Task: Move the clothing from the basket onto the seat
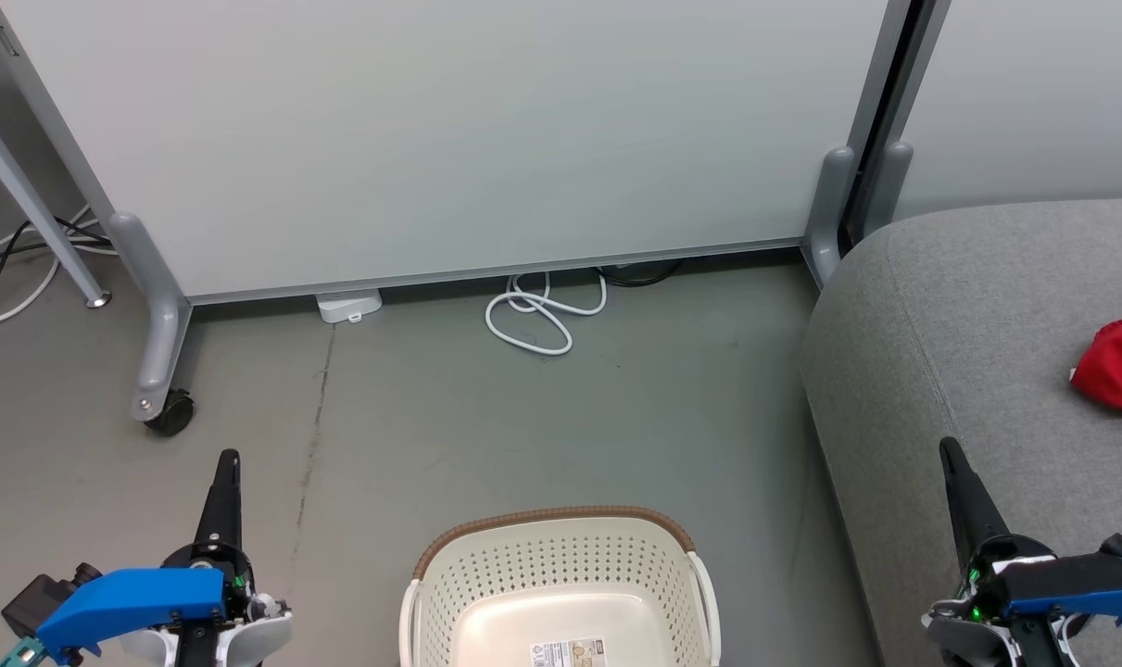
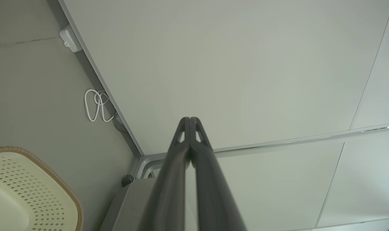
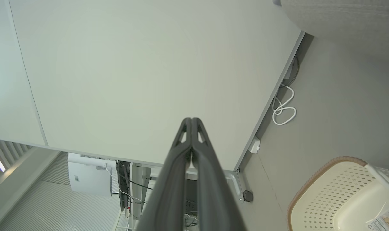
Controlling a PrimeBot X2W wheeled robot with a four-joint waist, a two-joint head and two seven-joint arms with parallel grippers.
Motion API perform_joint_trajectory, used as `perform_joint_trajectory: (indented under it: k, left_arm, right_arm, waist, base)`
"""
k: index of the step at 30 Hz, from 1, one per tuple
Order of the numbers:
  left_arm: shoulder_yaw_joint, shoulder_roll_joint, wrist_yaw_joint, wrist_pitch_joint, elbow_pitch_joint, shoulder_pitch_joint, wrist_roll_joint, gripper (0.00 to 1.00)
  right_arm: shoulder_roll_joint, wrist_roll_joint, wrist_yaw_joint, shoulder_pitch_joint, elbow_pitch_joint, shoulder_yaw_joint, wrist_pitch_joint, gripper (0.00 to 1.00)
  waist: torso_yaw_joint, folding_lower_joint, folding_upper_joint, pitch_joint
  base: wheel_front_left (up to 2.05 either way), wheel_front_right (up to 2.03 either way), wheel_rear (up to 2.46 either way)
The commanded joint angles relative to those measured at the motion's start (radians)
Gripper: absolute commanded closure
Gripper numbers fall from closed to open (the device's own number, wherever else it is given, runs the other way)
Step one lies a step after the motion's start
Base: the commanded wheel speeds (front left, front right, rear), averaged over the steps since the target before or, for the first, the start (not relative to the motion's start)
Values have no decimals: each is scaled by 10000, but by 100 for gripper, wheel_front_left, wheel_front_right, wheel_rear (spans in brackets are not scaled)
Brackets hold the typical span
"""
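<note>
Clothing (image 1: 1121,363) on seat (image 1: 968,352), basket (image 1: 561,515) near seat's edge, floor (image 1: 764,482) between them

Oval plastic laundry basket (image 1: 561,565): cream-white w/ dot-grid perforations, brown woven-look rim. Big upholstered sofa seat (image 1: 950,371): plain lt grey. Soft crumpled garment (image 1: 1121,366): red. Looped cable (image 1: 535,315): white. Smooth floor (image 1: 523,426): dull grey.

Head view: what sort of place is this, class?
Probably an office or lab corner, not a home: tall pale wheeled partition panels, a looped white cable on the hard grey floor, beside a light-grey fabric sofa seat.
</note>
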Motion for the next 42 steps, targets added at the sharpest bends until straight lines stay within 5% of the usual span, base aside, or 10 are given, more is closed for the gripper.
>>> perform_joint_trajectory:
  k: [1, 26, 42]
  left_arm:
    - [69, 15, -14, 85, -86, -170, -158, 100]
    - [309, -80, -17, 542, -182, -350, -1701, 100]
    - [323, -86, -18, 574, -185, -346, -1754, 100]
  right_arm:
    - [-49, 197, 6, -180, -16, -28, 46, 100]
    - [-56, 2027, 7, -366, 36, -104, 375, 100]
    - [-55, 2102, 7, -367, 39, -105, 394, 100]
  waist:
    - [-5, 0, -1, -1]
    - [-121, 0, -1, -30]
    - [-130, 0, -1, -33]
  base:
    - [0, 0, 0]
    - [0, 0, 0]
    - [0, 0, 0]
